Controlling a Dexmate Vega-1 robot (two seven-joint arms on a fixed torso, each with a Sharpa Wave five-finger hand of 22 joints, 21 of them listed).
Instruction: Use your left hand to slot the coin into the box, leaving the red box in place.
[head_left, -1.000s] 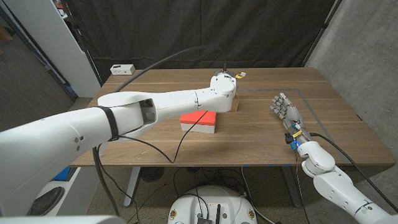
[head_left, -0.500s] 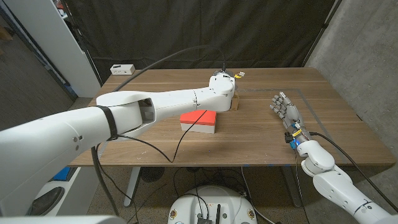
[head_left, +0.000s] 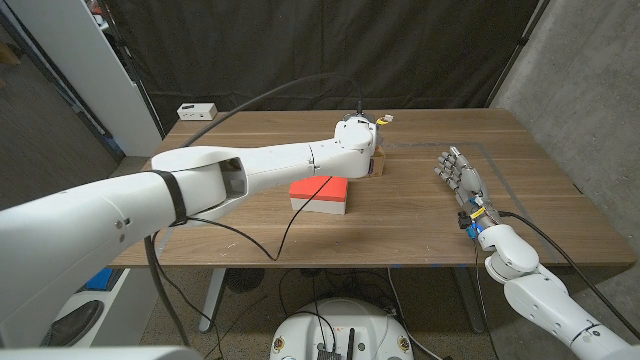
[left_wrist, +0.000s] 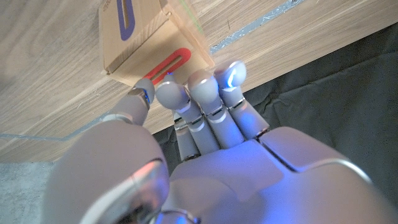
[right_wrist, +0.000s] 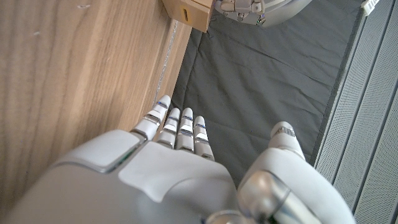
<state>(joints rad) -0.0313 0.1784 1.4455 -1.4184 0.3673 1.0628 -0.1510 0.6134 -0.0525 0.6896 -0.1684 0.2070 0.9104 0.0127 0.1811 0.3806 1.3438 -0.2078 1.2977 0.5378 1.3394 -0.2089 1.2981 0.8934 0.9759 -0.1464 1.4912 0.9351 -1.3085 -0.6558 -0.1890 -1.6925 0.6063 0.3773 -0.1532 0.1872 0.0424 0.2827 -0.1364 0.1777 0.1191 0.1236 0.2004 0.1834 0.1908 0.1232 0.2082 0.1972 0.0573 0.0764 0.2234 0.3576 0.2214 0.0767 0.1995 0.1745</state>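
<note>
Two slots to tell apart on the small light-wood box (left_wrist: 143, 37): a blue-rimmed slot (left_wrist: 125, 12) on one face and a red-rimmed slot (left_wrist: 168, 65) on the neighbouring face, the red one lying just beside the fingertips (left_wrist: 200, 82) of the white-and-grey left hand (head_left: 360, 135). Seen from the head camera, hand and wooden box together at about 12 o'clock on the brown wooden table (head_left: 420, 225), the hand over the box and hiding most of it. From the flat red-topped, white-sided box (head_left: 320, 195), toward 1 o'clock to the wooden box, with a clear gap between them and the left forearm passing above the red one. In the left wrist view, fingertips bunched in a row right at the box's edge, thumb tip (left_wrist: 142, 96) alongside them and close to the red slot's near end; long axis of that slot roughly in line with the row of fingertips. No coin to be made out between thumb and fingers or at the slot, so impossible to say whether pinched, already dropped in, or hidden behind the pads; the same for the left hand's hold, not readable from these pictures. Judging by the pose, probably at the insertion step, calling for a thin edge turned along the slot's length and a short push, without the forearm sinking onto the red box. Far off at 3 o'clock, the grey right hand (head_left: 460, 175) upright, fingers spread, holding nothing, much the farther of the two from the wooden box.
</note>
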